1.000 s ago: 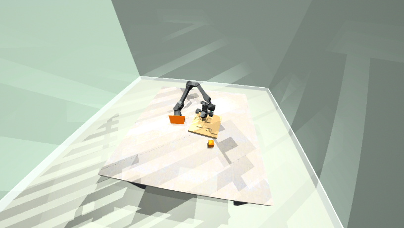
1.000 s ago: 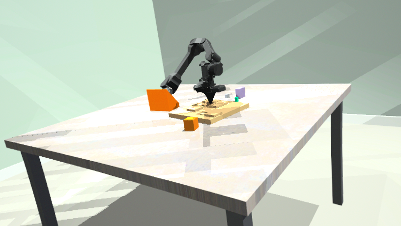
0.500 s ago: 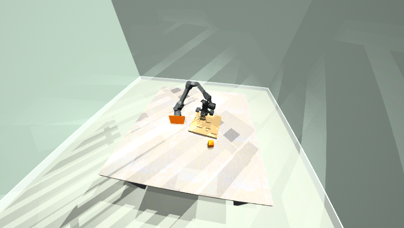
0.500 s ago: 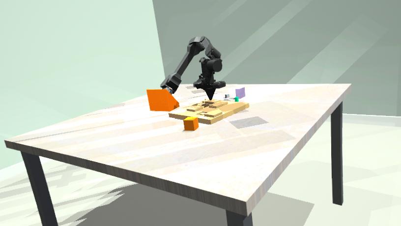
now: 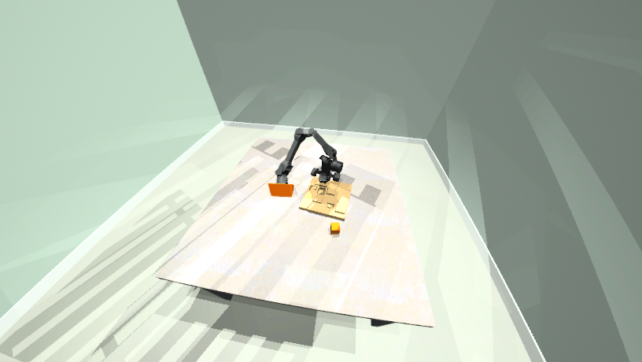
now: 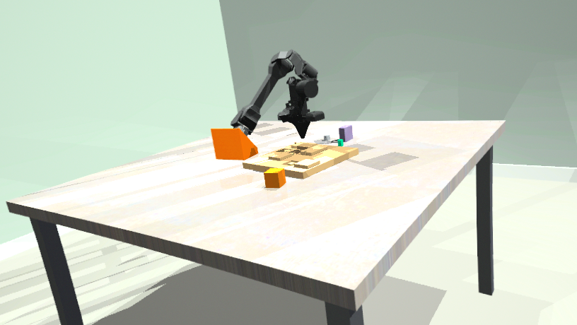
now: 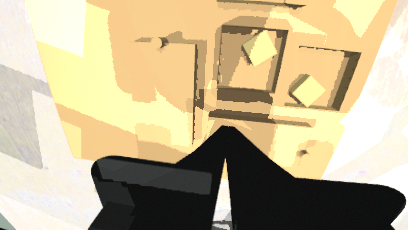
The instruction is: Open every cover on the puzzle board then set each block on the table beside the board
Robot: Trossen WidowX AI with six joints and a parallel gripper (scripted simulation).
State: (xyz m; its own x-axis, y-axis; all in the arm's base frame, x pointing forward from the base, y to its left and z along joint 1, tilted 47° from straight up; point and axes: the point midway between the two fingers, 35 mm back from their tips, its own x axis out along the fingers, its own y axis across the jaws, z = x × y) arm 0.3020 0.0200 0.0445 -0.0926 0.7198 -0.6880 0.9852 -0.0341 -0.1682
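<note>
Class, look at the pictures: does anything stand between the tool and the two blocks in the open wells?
Nothing visible does. The tool hovers, shut and empty, above the board; both blocks lie uncovered.
</note>
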